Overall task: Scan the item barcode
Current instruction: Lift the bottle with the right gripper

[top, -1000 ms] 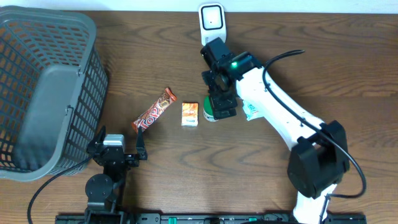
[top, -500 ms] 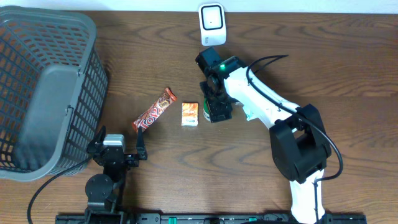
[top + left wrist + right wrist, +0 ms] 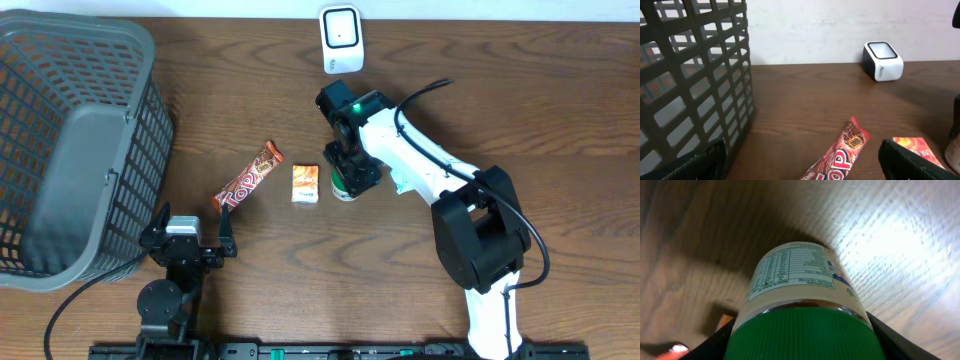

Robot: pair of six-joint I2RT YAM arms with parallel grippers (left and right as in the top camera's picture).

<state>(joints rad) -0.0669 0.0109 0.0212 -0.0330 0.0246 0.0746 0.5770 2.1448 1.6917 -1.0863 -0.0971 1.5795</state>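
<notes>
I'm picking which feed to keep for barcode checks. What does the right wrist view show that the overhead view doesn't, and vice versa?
Only the right wrist: the printed nutrition panel on the side of the bottle, and the ridges of its green cap. Only the overhead: the basket, the scanner and the left gripper. Both: the bottle, the right gripper at it, and the wooden table. I can make out no barcode in either.

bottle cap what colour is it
The cap is green with fine ribbing, best seen in the right wrist view.
</notes>
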